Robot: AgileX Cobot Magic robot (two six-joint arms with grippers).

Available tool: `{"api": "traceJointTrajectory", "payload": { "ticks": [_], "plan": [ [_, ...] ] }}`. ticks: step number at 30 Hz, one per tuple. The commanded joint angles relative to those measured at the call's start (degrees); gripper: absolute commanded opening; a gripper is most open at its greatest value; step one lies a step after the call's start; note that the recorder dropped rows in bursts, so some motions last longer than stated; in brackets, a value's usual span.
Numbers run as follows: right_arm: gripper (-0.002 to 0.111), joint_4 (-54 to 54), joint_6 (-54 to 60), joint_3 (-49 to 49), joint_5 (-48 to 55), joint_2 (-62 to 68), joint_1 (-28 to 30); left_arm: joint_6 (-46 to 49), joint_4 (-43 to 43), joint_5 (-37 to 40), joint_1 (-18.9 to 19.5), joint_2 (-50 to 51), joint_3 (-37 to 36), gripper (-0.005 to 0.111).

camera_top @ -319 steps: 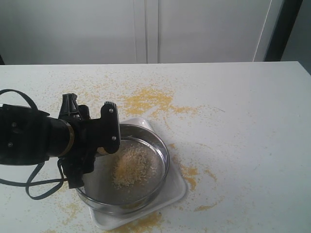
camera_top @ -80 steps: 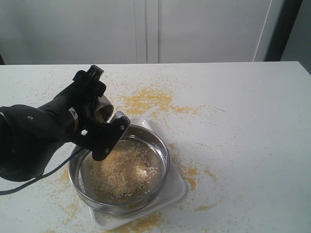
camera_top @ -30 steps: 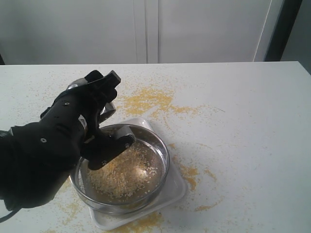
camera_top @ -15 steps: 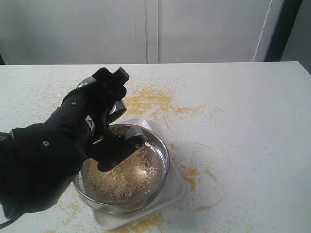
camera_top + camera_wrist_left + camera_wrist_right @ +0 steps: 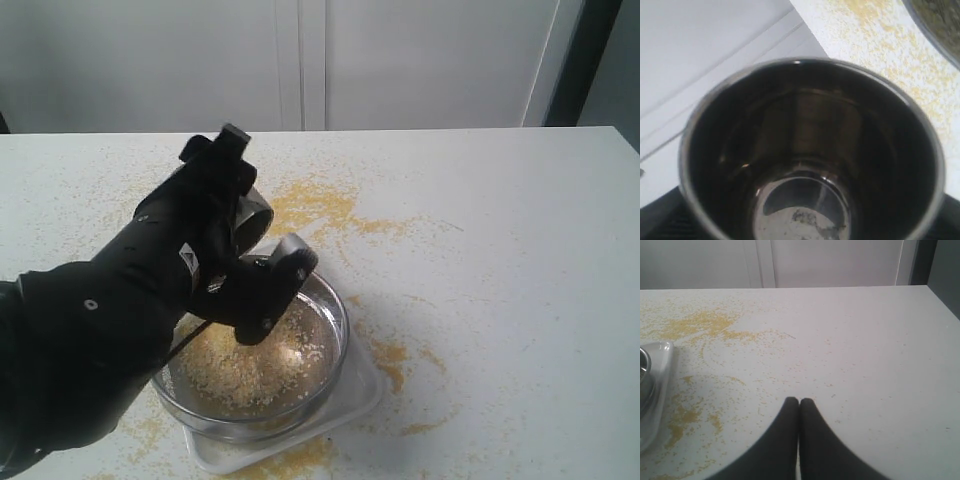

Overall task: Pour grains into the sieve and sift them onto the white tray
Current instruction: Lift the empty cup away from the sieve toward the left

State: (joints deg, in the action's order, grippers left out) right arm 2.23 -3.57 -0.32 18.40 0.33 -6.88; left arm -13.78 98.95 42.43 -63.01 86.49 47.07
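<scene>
The desk (image 5: pixel 500 250) is white and wide, and loose yellow meal (image 5: pixel 305 205) lies scattered on it, most thickly beyond the tray. The white tray (image 5: pixel 365 385) lies near the front edge. The sieve (image 5: pixel 335 305) sits over it and covers nearly all of it, so only the tray's corners and a narrow margin are visible.

The steel cup (image 5: pixel 255 212) is the next in size. My left fingers (image 5: pixel 285 265) are spread wide and clamped on its sides, and they hold it tilted above the far-left rim of the sieve. Seen from the left wrist, the cup is almost empty; only a little residue (image 5: pixel 810 222) sticks to the bottom. My right fingers (image 5: pixel 799 410) are pressed together, hold nothing, and hang over bare desk well to the right of the tray.

The grains (image 5: pixel 265 355) lie in a broad layer on the mesh, so I judge the pouring finished and the sifting not yet done.

What may go wrong: the tray's margin around the sieve is small, so a strong shake can throw meal onto the desk. The cup wall is smooth, so it may slip while I carry it away. The residue may also fall outside the sieve.
</scene>
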Motion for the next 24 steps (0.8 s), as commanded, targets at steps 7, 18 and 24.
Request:
{"api": "traceJointTrajectory", "payload": {
  "ticks": [7,18,24],
  "plan": [
    [0.000,-0.4,-0.2,0.3,-0.5,-0.3,-0.1,-38.8,1.0,-1.3,7.8,-1.9,0.4,0.000],
    [0.000,-0.4,-0.2,0.3,-0.5,-0.3,-0.1,-76.2,1.0,-14.8,24.8,-1.9,1.0,0.000],
    [0.000,-0.4,-0.2,0.3,-0.5,-0.3,-0.1,-87.3,1.0,-19.4,29.2,-1.9,1.0,0.000]
  ]
}}
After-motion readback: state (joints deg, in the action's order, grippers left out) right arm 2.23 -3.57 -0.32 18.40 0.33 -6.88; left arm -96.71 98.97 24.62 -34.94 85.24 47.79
